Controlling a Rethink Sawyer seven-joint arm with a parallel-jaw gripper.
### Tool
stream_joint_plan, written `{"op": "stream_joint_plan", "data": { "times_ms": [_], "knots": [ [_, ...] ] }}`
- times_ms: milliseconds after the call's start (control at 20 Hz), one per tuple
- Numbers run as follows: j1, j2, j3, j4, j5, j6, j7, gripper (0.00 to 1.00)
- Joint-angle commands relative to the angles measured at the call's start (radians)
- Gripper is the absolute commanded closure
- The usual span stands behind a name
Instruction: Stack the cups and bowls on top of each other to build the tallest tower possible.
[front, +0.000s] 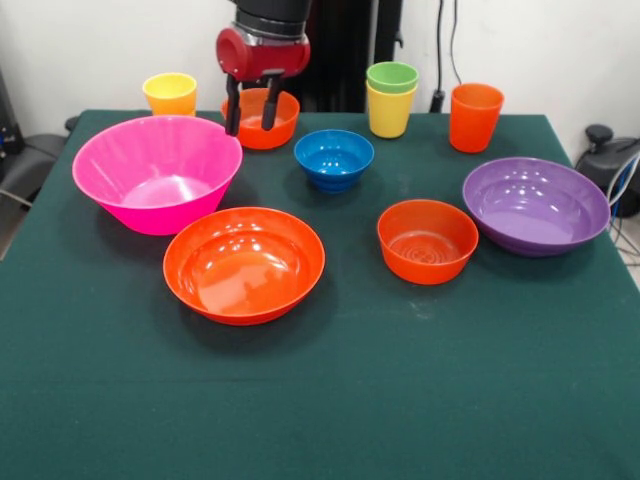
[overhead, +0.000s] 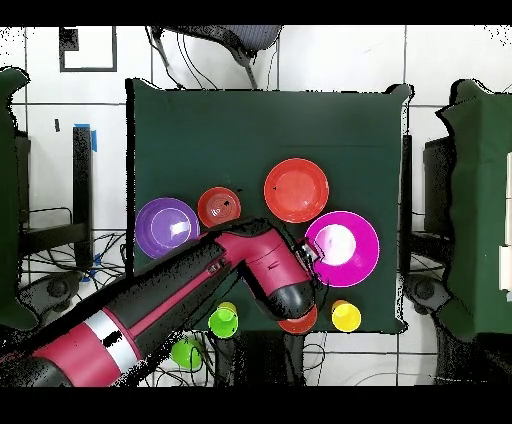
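over the pink bowl's edge my fingers (front: 251, 112) hang parted, empty; light, slick plastic, so i'd pinch its thin rim.

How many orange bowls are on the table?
3. The wide orange bowl sits at the front beside the pink bowl. One small orange bowl is next to the purple bowl. Another small orange bowl is at the back, behind the pincer.

Lab: green-clothed table (front: 320, 400), tiled floor (overhead: 330, 60), loose cables (front: 445, 50).
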Motion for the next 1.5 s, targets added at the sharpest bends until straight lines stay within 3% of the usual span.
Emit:
{"op": "stream_joint_plan", "data": {
  "times_ms": [50,1000,1200,1500],
  "knots": [
    [-0.02,0.062,0.217,-0.009,0.046,0.069,-0.024,0.0],
    [-0.011,0.093,0.216,-0.007,0.098,0.25,-0.171,0.0],
    [-0.006,0.112,0.225,-0.01,0.079,0.255,-0.142,0.0],
    [0.004,0.138,0.239,-0.015,0.021,0.189,-0.058,0.0]
  ]
}}
